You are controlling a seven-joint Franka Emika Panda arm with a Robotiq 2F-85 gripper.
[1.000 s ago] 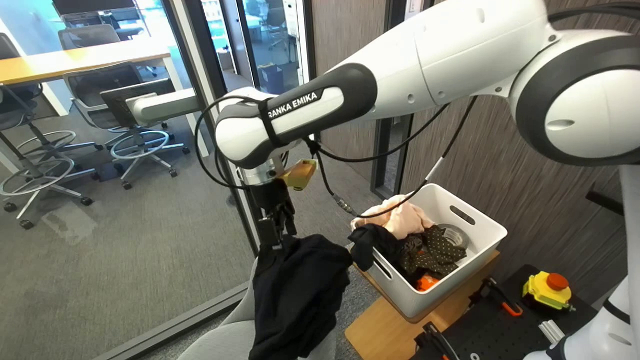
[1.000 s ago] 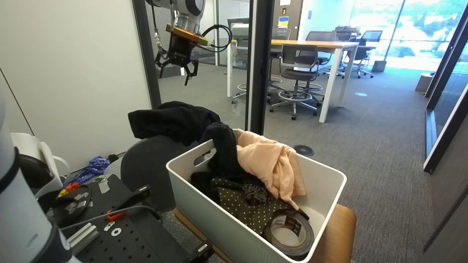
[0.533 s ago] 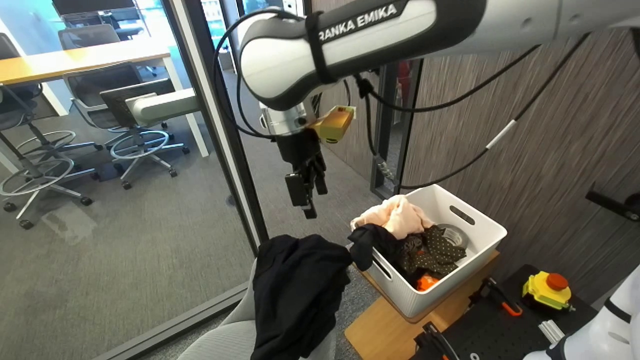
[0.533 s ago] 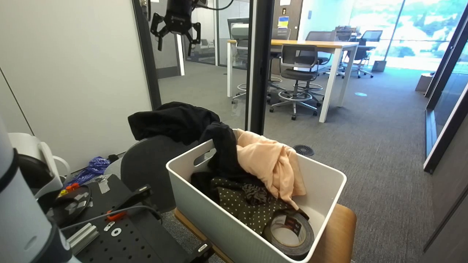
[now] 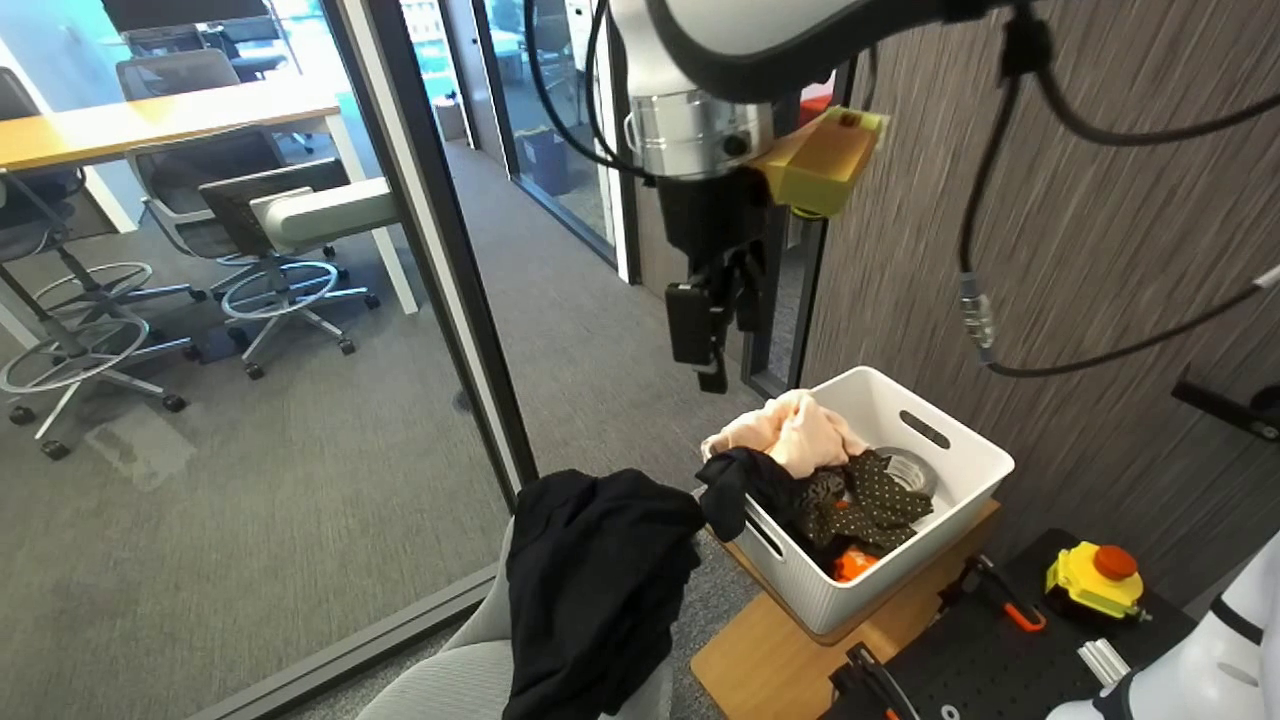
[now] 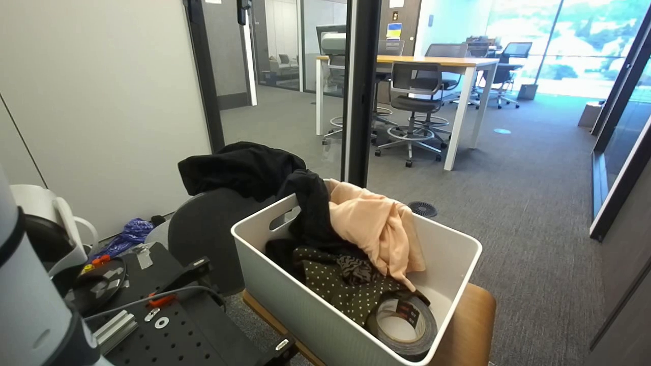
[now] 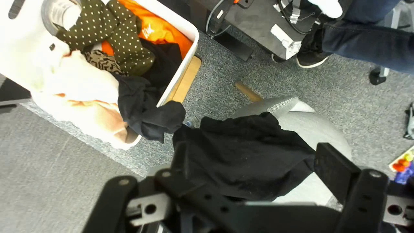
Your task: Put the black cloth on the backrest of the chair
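The black cloth lies draped over the backrest of the chair, hanging down over the seat side. In an exterior view the cloth sits on top of the rounded backrest. In the wrist view the cloth covers most of the backrest, with the light grey seat beside it. My gripper is high above and apart from the cloth. In the wrist view the gripper has its fingers wide apart with nothing between them. Only a fingertip shows at the top of an exterior view.
A white bin stands beside the chair. It holds a peach cloth, a dotted cloth, a tape roll and another black cloth over its rim. A yellow-red button is nearby. A person's leg shows.
My gripper has risen away from the cloth, moving right in an exterior view and mostly out of the top in another. It stays open. The cloth on the backrest has not moved.
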